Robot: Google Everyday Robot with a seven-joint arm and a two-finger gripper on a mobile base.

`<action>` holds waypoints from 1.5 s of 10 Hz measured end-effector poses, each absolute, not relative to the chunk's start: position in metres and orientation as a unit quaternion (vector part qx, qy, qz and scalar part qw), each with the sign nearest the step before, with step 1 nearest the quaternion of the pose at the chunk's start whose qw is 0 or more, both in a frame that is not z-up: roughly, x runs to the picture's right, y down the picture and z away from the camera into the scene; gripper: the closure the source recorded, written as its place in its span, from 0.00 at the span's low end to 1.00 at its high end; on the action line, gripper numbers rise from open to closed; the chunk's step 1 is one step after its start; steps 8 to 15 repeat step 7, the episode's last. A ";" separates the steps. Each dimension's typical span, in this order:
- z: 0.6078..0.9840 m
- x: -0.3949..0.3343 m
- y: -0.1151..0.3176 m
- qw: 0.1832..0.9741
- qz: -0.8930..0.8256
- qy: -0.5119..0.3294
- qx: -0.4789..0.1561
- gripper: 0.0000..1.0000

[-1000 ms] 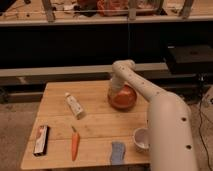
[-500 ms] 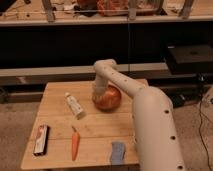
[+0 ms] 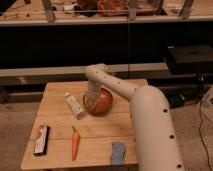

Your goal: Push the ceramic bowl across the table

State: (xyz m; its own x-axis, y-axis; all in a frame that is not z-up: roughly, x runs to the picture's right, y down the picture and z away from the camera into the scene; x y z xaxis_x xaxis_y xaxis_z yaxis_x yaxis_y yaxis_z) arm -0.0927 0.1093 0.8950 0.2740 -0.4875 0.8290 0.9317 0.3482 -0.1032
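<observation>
Reaching down from the right side of the shot, the robot's big white arm (image 3: 150,120) bends at the elbow near the far edge of the table (image 3: 55,97) and drops straight onto the ceramic bowl (image 3: 100,102). The gripper (image 3: 93,96) sits right at the bowl's upper left rim, touching or at least pressed close to it. Whether it's open or closed, I honestly can't tell, since the wrist covers that part.

The orange-red bowl is roughly mid-table, a bit toward the back edge. Just to its left lies a white tube (image 3: 75,106), angled diagonally, with its lower end very close to the bowl's left side, maybe touching.

Closer to the front edge there's a carrot (image 3: 75,143) lying lengthwise, pointing toward the camera. Over at the front left corner is a flat dark package with red trim (image 3: 41,139). Near the front edge, next to the arm's thick lower section, sits a small blue-grey sponge-looking thing (image 3: 118,152).
</observation>
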 end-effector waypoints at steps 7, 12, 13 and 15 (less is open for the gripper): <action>0.879 -0.085 0.138 0.686 -0.515 -0.407 -0.313 0.92; 0.879 -0.085 0.138 0.686 -0.515 -0.407 -0.313 0.92; 0.879 -0.085 0.138 0.686 -0.515 -0.407 -0.313 0.92; 0.879 -0.085 0.138 0.686 -0.515 -0.407 -0.313 0.92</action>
